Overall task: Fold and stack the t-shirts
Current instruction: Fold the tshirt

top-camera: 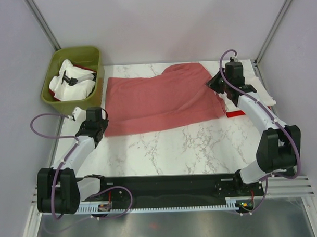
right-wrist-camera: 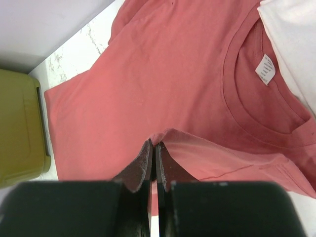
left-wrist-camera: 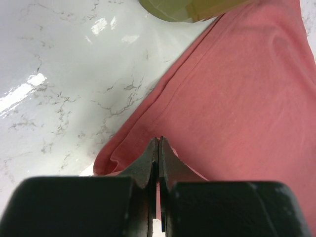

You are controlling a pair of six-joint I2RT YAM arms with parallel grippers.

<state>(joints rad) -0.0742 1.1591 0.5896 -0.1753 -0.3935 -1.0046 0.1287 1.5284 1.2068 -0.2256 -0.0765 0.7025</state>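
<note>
From overhead I see the salmon t-shirt [top-camera: 163, 100] spread across the far half of the counter [top-camera: 175, 149], reaching from near the left edge to near the right edge. The wrist cameras also show me the grips. The left gripper [left-wrist-camera: 159, 144] has its fingers pressed together on the shirt's near-left corner, with a sliver of pink cloth between them and the hem bunched at the tips. The right gripper [right-wrist-camera: 154, 146] is likewise pinched tight on a raised fold at the shirt's right side, just below the collar.

The right wrist view also gives me the white neck tag [right-wrist-camera: 265, 69] inside the collar, which the top camera does not resolve. The cream-white t-shirt [top-camera: 261, 91] lies at the right edge, touching the salmon one. A strip of the bright red t-shirt [top-camera: 236, 114] shows only from above, under the right arm. The green bin [top-camera: 78, 49] sits at the far-left corner, holding white cloth [top-camera: 68, 82].
</note>
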